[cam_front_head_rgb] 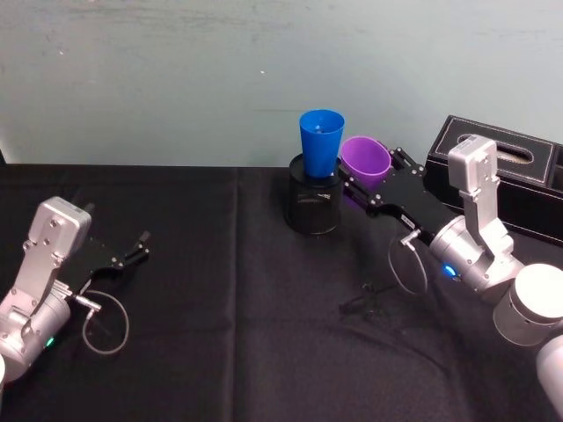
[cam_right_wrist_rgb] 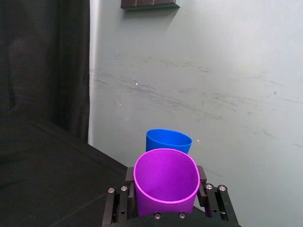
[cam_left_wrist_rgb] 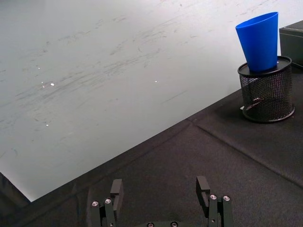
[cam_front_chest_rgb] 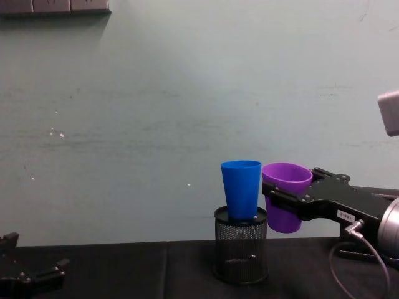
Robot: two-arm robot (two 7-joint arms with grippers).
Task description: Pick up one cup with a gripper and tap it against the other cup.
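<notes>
A pale green wall backs a black-clothed surface (cam_front_head_rgb: 220,334); at its far middle the purple cup (cam_front_head_rgb: 365,160) hangs upright in the air, held high so that its rim is level with the blue cup (cam_front_head_rgb: 321,141) just to its left (whether the two touch I cannot tell); the right claw (cam_front_head_rgb: 374,173) clamps its sides below the rim, so the left flank is free for the tap; the blue cup sits on an upturned black mesh holder (cam_front_head_rgb: 314,207), hence the height; the left claw (cam_front_head_rgb: 141,246) rests parked, fingers spread, at near left.
</notes>
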